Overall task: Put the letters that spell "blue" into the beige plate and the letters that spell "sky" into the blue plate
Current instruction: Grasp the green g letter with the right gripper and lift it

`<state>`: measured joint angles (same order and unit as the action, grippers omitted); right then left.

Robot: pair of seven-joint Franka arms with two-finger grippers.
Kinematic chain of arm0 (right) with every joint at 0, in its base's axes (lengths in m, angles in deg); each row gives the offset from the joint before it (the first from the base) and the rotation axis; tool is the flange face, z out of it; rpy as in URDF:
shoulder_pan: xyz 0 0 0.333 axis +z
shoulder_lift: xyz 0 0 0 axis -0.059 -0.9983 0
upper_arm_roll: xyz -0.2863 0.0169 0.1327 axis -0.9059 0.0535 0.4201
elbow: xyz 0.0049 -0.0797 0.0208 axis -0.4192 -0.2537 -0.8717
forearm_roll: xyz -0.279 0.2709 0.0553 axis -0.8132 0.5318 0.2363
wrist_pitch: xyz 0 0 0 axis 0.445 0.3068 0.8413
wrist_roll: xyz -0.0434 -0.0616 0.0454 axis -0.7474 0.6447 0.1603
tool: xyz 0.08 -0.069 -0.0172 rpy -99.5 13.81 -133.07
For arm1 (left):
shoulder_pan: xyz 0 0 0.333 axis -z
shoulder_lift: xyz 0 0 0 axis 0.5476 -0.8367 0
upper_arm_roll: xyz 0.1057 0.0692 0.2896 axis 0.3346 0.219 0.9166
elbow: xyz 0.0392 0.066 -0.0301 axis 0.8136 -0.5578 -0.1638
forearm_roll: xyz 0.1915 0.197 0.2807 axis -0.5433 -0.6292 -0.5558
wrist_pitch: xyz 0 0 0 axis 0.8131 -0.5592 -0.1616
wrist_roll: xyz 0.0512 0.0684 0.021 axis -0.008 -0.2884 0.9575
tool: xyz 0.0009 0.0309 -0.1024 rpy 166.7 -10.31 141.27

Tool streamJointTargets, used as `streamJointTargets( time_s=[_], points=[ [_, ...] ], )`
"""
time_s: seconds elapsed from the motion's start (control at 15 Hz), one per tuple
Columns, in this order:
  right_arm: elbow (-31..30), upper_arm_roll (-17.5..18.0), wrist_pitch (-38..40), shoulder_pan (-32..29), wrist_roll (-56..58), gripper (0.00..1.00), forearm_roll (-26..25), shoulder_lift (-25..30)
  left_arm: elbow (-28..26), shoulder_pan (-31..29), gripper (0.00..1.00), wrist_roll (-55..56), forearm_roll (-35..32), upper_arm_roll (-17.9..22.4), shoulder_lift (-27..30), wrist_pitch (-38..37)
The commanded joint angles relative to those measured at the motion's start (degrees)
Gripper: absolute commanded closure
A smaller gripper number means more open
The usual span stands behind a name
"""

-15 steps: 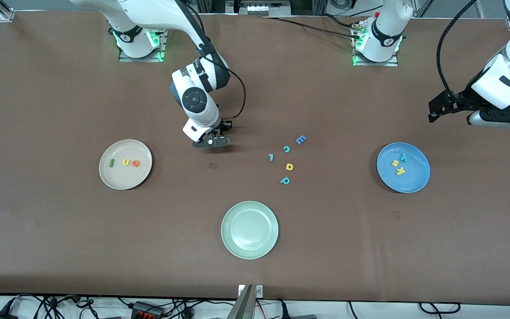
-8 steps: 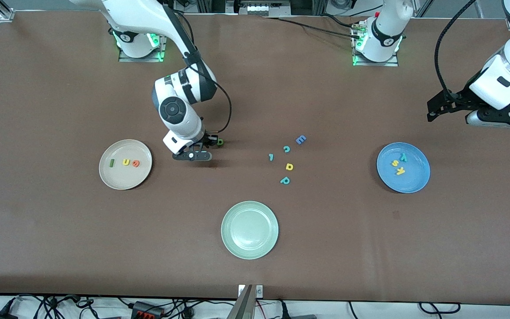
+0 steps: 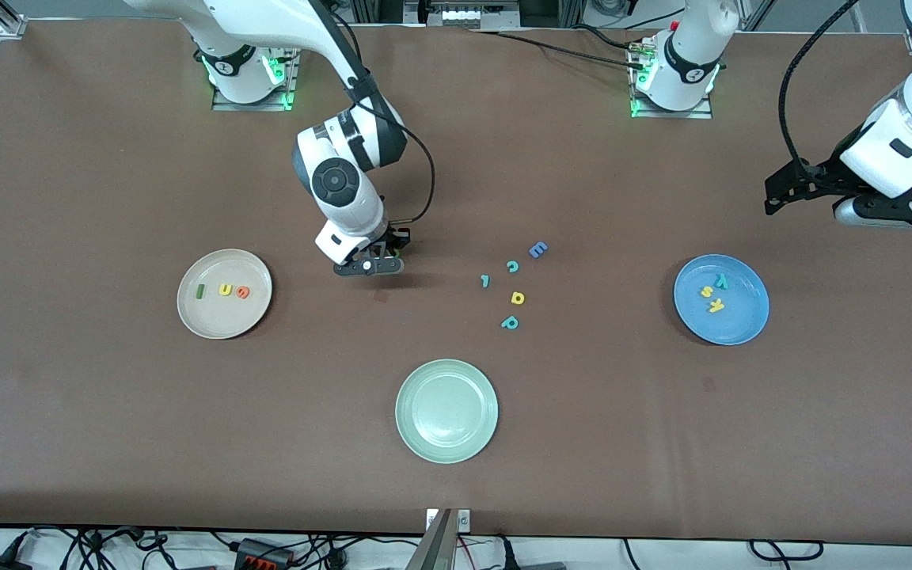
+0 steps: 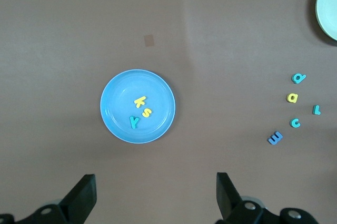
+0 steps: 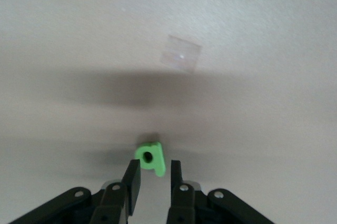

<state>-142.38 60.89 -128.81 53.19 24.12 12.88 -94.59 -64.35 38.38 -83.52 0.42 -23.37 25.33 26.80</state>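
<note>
The green "b" [image 5: 150, 158] lies on the brown table at the tips of my right gripper [image 5: 155, 165], whose jaws stand slightly apart around it without clamping it. That gripper [image 3: 369, 265] is low over the table between the beige plate [image 3: 218, 324] and the loose letters. The beige plate holds the dark green "l" [image 3: 200, 291], yellow "u" [image 3: 225, 290] and orange "e" [image 3: 243, 292]. The blue plate [image 3: 745, 317] holds "y" [image 3: 721, 279], "s" [image 3: 707, 292] and "k" [image 3: 716, 306]. My left gripper [image 3: 780, 198] waits open and empty, high beside the blue plate [image 4: 158, 103].
Several loose letters lie mid-table: a blue "E" [image 3: 537, 250], teal "c" [image 3: 512, 267], a teal hook [image 3: 485, 280], a yellow letter [image 3: 517, 298] and teal "p" [image 3: 510, 322]. A pale green plate [image 3: 446, 443] sits nearer the front camera.
My right gripper swung toward the beige plate while the green "b" stayed on the table, then came back over the "b" with its jaws parting. The left arm has not moved.
</note>
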Motion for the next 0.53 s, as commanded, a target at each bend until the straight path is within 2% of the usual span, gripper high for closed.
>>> streamJointTargets(
  time_s=[0.0,0.13,0.2,0.47],
  points=[
    [3.38,-0.13,0.37,0.11,0.48,0.52,0.28,-2.73,1.94,0.45,0.0,-0.62,0.58,0.51,-0.79,-1.62],
    [3.74,-0.13,0.2,0.2,0.48,0.45,0.19,-3.61,2.2,0.54,0.0,-0.27,0.93,0.43,-0.88,-1.36],
    [3.74,-0.22,0.2,0.46,0.48,0.38,0.11,-4.05,2.37,0.63,0.0,-0.27,0.93,0.43,-0.88,-1.36],
    [3.74,-0.22,0.11,1.25,0.48,0.39,0.11,-4.85,2.38,0.45,0.0,-0.89,0.93,0.43,-0.88,-2.32]
  ],
)
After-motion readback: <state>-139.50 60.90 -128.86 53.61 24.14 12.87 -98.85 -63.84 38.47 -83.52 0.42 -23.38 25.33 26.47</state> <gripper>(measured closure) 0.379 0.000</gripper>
